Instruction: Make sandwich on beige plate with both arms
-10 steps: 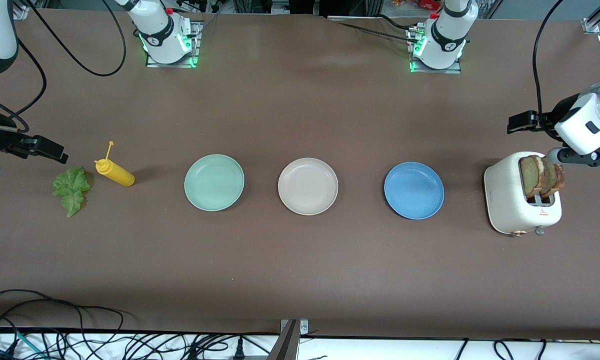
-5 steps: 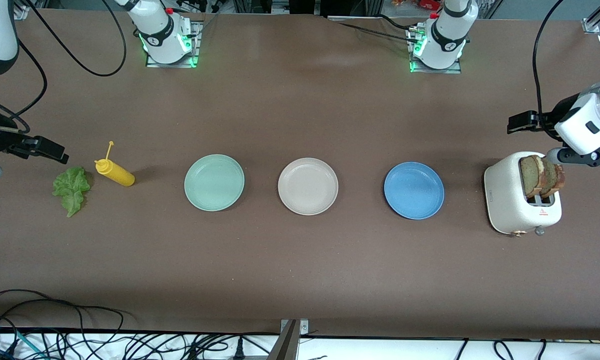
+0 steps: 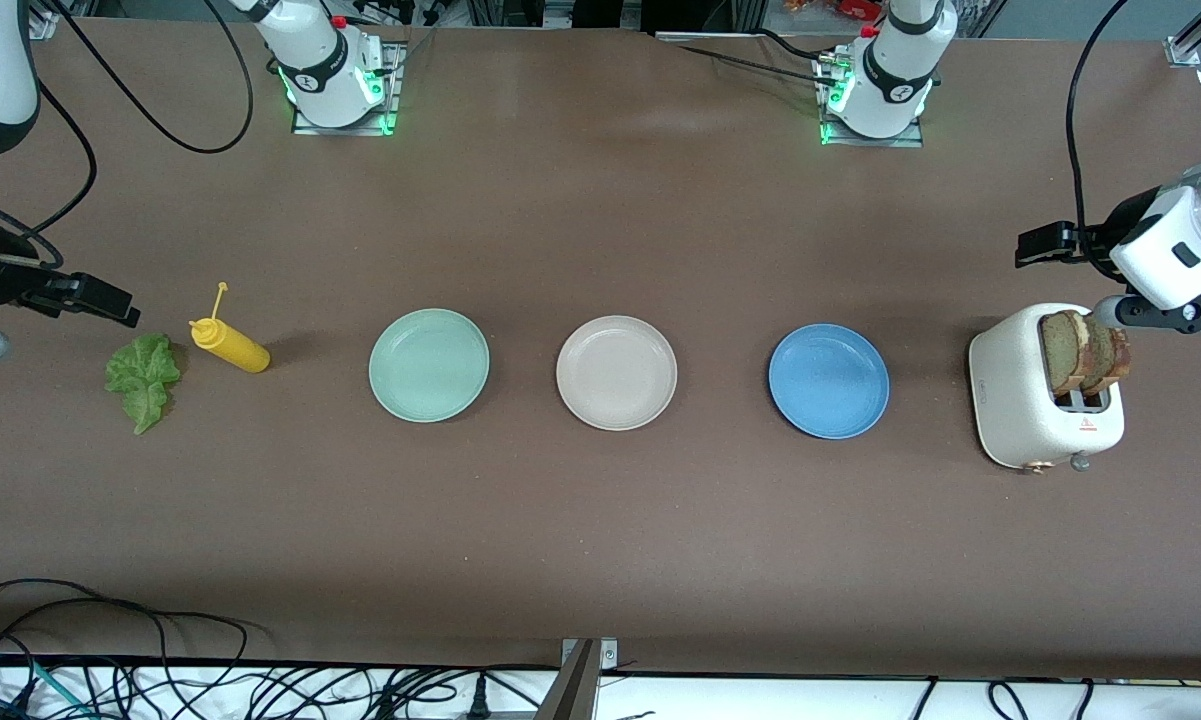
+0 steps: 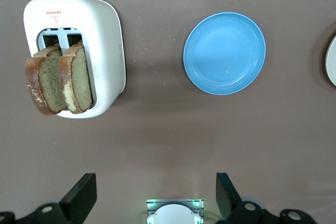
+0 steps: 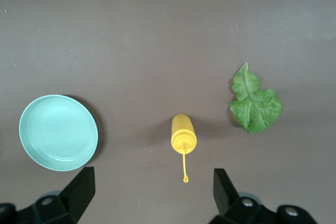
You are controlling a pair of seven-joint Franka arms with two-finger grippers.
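Right end effector (image 5: 149, 192) and left end effector (image 4: 155, 195) – both wide open, empty – hover unchanged; nothing on the table has moved.

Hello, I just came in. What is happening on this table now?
Nothing is being handled yet. The beige plate sits bare between a mint-green plate and a blue plate. Two bread slices stand in the toaster at the left arm's end; the lettuce leaf and a yellow bottle lie at the right arm's end. The left gripper hangs open above the table by the toaster, the right gripper open by the bottle.
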